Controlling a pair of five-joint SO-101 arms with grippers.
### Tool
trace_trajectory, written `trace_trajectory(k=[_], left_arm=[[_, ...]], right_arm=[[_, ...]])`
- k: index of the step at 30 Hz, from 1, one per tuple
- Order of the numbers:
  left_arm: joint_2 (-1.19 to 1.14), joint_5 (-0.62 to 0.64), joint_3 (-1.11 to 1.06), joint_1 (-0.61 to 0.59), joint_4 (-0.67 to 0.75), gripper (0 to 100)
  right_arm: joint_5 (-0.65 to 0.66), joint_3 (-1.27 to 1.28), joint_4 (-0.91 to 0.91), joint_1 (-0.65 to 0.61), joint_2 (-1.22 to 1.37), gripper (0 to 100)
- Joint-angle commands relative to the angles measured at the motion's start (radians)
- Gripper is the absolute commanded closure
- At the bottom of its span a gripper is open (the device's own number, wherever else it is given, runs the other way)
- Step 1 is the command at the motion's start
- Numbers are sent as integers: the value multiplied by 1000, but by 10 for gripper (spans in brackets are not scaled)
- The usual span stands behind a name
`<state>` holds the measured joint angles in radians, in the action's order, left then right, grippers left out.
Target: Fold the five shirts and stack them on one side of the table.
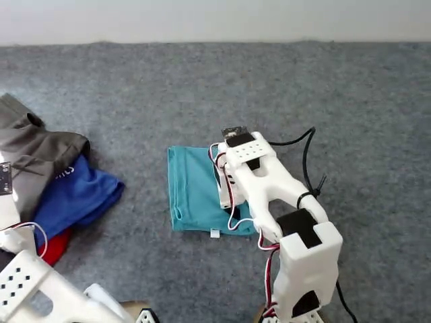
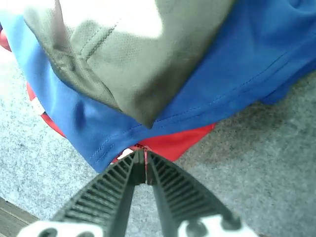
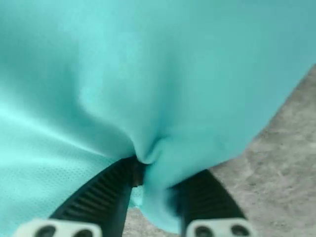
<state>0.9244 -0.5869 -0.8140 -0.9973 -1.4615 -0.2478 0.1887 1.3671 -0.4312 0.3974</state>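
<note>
Right wrist view, and clamping a puckered fold of the teal shirt point(image 3: 148, 74) in the right pincer point(image 3: 153, 170), midway across the bench point(image 1: 350, 101), right arm directly over it, shirt pile point(image 1: 67, 182) well off leftward by the left pincer point(image 2: 143, 157), pressed closed.

Two white arms, both claws closed.
The right arm point(image 1: 296, 229) stretches from lower right toward frame centre, its claw point(image 3: 150, 170) pinching a fold of teal shirt point(image 3: 148, 74). The left arm point(image 1: 30, 286) sits lower left, its claw point(image 2: 144, 165) pressed tip to tip.
</note>
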Motion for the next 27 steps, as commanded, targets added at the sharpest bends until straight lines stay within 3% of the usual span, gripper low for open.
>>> trace_trajectory(k=[1,5,10,15,23,25,27], left_arm=[[2,5,2,9,15,982],[3,2,2,9,15,982],[5,0,12,41,28,982],[5,0,12,78,21,982],[5,0,4,78,21,982],[5,0,4,78,21,982],[5,0,2,78,21,982]], right_arm=[[26,-40,45,2,48,985],[58,-64,142,4,48,988],[290,-71,200,22,38,988],[651,-71,96,93,-79,988],[1416,-71,-255,225,-185,988],[1527,-71,-364,228,-185,988],[1551,-71,-452,222,-183,988]])
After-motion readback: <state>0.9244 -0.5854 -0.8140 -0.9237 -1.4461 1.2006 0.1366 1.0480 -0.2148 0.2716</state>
